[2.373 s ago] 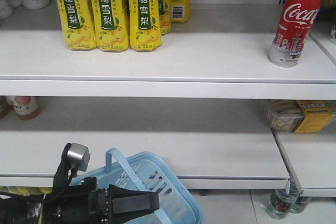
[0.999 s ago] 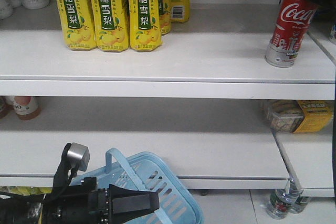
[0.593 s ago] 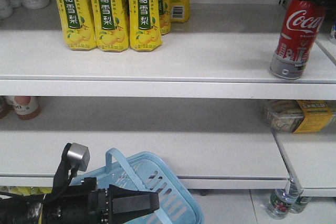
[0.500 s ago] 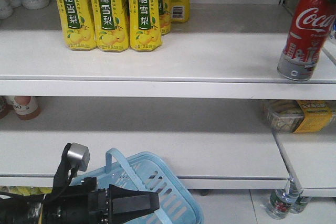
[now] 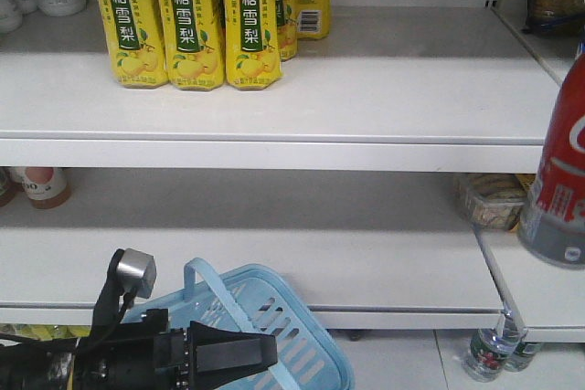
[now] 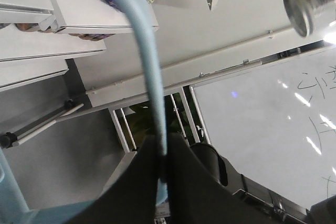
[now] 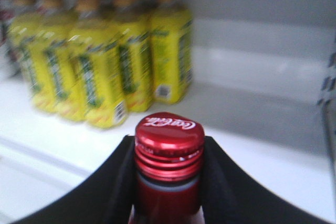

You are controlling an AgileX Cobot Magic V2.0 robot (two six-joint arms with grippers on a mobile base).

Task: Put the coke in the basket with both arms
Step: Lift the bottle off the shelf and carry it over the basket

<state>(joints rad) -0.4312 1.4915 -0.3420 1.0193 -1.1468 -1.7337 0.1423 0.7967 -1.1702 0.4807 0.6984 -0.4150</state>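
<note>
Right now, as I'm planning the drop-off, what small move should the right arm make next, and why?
Probably carry the coke left and down toward the basket. The right gripper is shut on its neck and it hangs in front of the shelves at the far right, while the left gripper holds the basket's handle low on the left, so that gap remains.
</note>
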